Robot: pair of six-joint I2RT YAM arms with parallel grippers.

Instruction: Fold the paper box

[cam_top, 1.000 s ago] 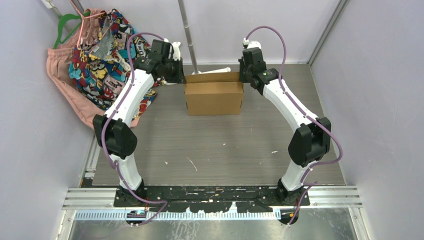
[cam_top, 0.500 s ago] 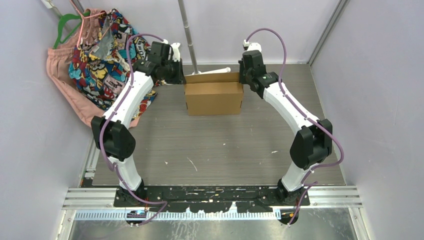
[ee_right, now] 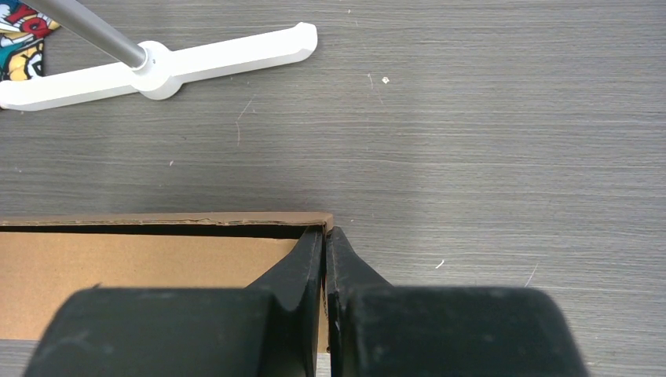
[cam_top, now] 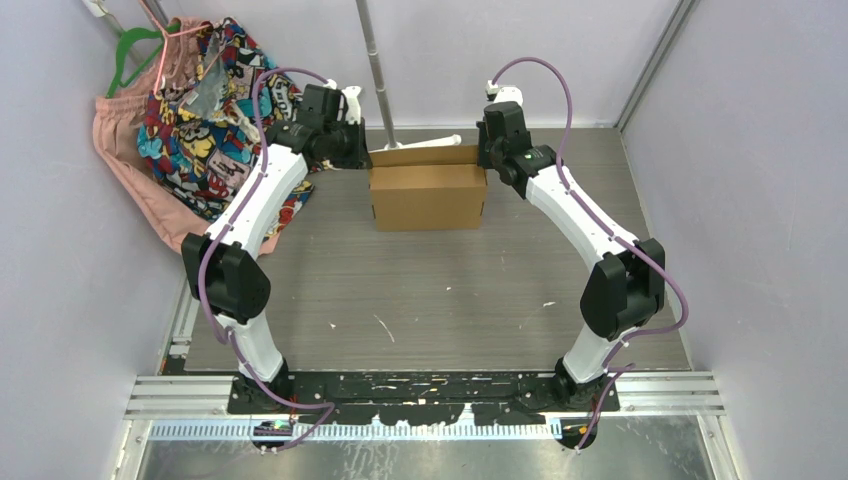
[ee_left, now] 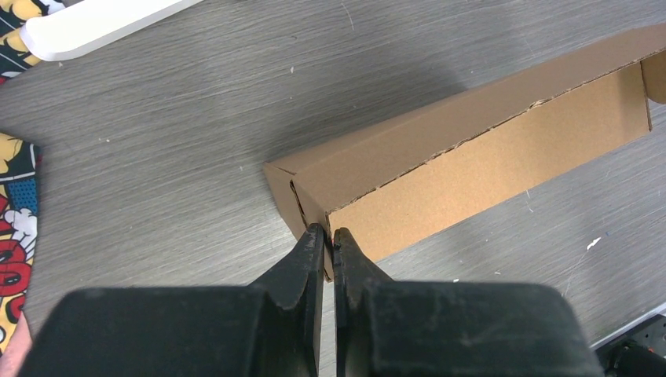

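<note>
At 10 o'clock on the table (cam_top: 430,290), a heap of printed and pink garments (cam_top: 200,110) lies against the wall, clear of the work. The left gripper (ee_left: 328,236) is at the left end of the paper box (cam_top: 428,200). Its fingers are together, with a thin edge of the cardboard end wall pinched between them at the far left corner. The paper box is held above the table toward 12 o'clock, midway between the two arms. It is already raised into a rectangular body, with a panel standing up along its far side. Just beyond it, at 12 o'clock, is the white foot (ee_right: 181,59) of a metal pole (cam_top: 375,60), close to the box but not touching it. The right gripper (ee_right: 324,236) mirrors the left: fingers together, clamped on the right end wall at the far right corner. Judged step: both end walls are being held to square the body, late in the task. Whether the end tabs are seated cannot be told. The next move probably calls for releasing one end without letting the wall spring back, then pressing the far panel down over the body; the box may slide once set down on the smooth table.
</note>
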